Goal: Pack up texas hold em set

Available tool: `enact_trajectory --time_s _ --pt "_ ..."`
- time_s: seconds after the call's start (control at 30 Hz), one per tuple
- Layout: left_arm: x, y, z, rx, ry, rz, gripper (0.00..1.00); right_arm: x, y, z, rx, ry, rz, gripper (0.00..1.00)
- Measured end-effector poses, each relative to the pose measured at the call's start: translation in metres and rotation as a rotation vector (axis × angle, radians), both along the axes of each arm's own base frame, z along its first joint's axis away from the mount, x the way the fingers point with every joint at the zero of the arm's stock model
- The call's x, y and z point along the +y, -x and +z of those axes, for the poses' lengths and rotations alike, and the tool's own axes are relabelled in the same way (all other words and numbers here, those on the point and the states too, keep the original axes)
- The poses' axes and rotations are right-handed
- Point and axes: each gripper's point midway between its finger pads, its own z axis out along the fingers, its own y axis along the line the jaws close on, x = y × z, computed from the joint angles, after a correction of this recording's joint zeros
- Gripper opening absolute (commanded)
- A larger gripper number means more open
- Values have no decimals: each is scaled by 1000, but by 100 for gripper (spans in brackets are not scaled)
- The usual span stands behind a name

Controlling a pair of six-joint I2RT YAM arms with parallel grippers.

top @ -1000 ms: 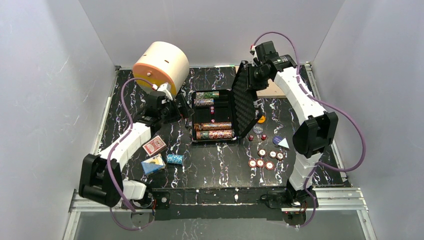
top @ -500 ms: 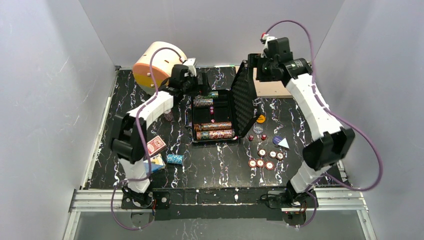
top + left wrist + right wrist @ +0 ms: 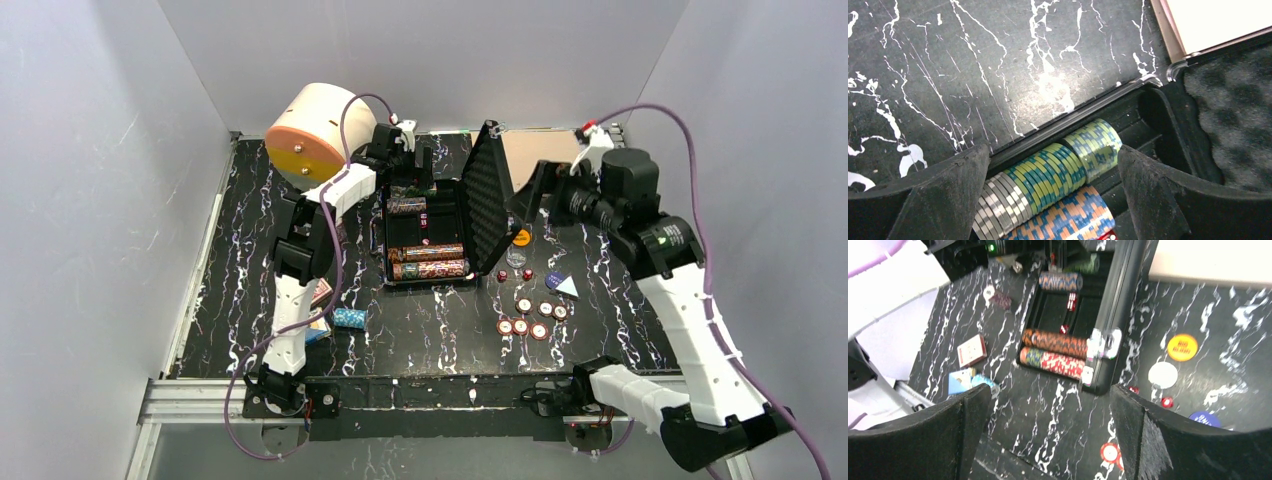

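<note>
The black briefcase [image 3: 455, 205] lies open mid-table, its foam-lined lid [image 3: 490, 195] standing upright. Rows of striped chips [image 3: 430, 262] fill some of its slots. My left gripper [image 3: 420, 165] hangs open over the case's far end, its fingers either side of the green-yellow chip row [image 3: 1068, 162] without touching it. My right gripper [image 3: 528, 208] is open and empty, just right of the lid; in its wrist view the fingers [image 3: 1135, 425] frame bare table. Loose red chips [image 3: 525, 318], red dice [image 3: 501, 275] and round buttons [image 3: 521, 238] lie right of the case. A red deck [image 3: 971, 350] and a blue deck [image 3: 960, 381] lie to its left.
A big cream cylinder [image 3: 320, 130] with an orange face sits at the back left, close behind my left arm. A flat tan board [image 3: 545, 155] lies behind the lid. A short stack of blue chips [image 3: 349, 318] rests by the blue deck. Grey walls enclose the table.
My right gripper has opened, let go of the lid and drawn back to the right and higher; the lid stays upright. My left arm swung from beside the case to its far end.
</note>
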Motion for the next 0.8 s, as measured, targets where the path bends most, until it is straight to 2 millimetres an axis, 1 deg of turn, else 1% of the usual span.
enact_trajectory --time_s 0.07,0.1,0.23,0.3,0.33,0.4,0.57,0.7,0.8 --pt "0 -2 -9 6 -8 -3 98 0 11 -23 55 -10 5 95" --pt "-1 -4 -10 3 -7 -4 98 1 13 -34 80 -15 6 95" --pt "-2 -7 -12 -5 -7 -5 98 6 24 -97 238 -21 16 95" --pt "-2 -8 -12 -10 -6 -5 98 6 28 -122 298 -20 11 95" --pt "-3 -8 -11 -12 -5 -5 98 6 30 -131 316 -18 10 95" --pt "-3 -10 -10 -17 -3 -4 98 7 30 -140 326 -16 6 95" --pt "-3 -13 -16 -15 3 12 98 11 22 -151 271 1 -11 95" --pt "-1 -18 -21 -8 -7 45 97 14 11 -161 202 28 -44 88" --pt "1 -20 -25 5 -15 69 95 14 3 -167 154 51 -83 81"
